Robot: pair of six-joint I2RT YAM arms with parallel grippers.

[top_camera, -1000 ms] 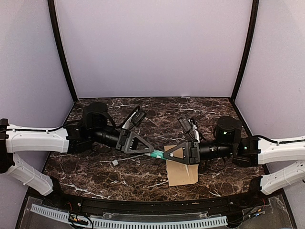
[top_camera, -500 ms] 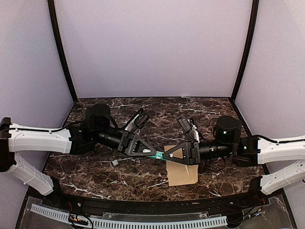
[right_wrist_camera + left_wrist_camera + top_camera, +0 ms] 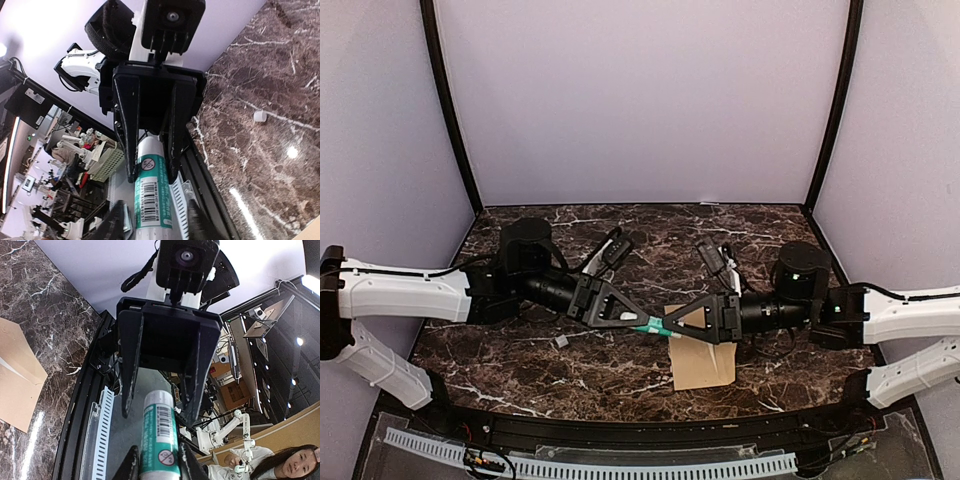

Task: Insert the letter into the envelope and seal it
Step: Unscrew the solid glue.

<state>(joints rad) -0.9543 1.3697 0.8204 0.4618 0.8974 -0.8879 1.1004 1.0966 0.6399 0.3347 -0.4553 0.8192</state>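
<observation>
- Two robot arms meet nose to nose above the middle of a dark marble worktop [image 3: 520,360], with a green-and-white glue stick [image 3: 159,437] bridging the gap between them.
- The left claw [image 3: 642,321] is clamped on one end of the tube, its fingers pressing against both sides in the wrist views.
- The right claw [image 3: 668,329] straddles the other end with its jaws only narrowly parted. A sliver of space shows on each side of the tube, so it appears to carry none of the weight.
- The tan envelope [image 3: 705,365] lies flat on the worktop directly under the right claw, near the front edge. Its upper part is hidden by the arm.
- The letter appears in none of the three views. The likeliest reading is that it already sits inside the envelope, though the pictures cannot confirm that.
- Whether the flap is folded down cannot be told from here.
- A small white piece [image 3: 560,341] lies on the worktop below the left arm, well apart from the envelope. It may be the glue stick's cap.
- On this evidence the insertion looks done and the sealing is in hand: the glue has to reach the flap, and the flap must then be pressed shut.
</observation>
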